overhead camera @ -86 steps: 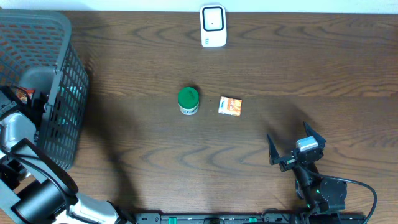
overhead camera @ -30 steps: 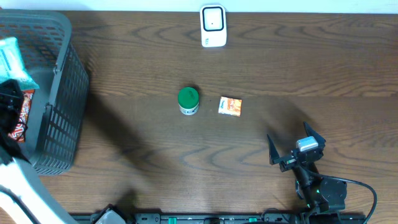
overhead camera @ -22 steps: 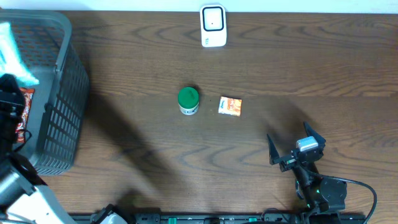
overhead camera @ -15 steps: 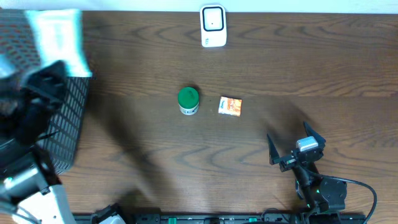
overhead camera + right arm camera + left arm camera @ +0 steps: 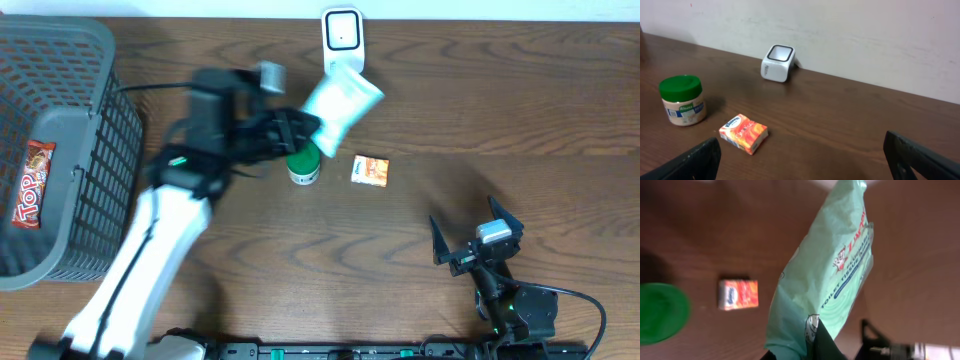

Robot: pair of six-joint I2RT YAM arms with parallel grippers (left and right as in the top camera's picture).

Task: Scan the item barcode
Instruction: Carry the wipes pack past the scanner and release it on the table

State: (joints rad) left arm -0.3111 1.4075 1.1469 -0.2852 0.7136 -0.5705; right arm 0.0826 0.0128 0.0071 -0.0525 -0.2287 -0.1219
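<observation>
From overhead I see the wooden table [image 5: 500, 120], with the grey basket [image 5: 112, 170] at its 9 o'clock edge. My left claw [image 5: 305, 128] is clamped tight on the lower end of the pale green tissue pack [image 5: 342, 103], which it holds lifted and tilted. The pack's top end overlaps the 6 o'clock edge of the white scanner [image 5: 342, 35], which stands at the table's 12 o'clock. My right claw [image 5: 468, 222] sits at 5 o'clock, spread wide and empty. The green-lidded jar [image 5: 303, 172] is at the pack's 7 o'clock, and the small orange box [image 5: 370, 170] is at its 5 o'clock.
</observation>
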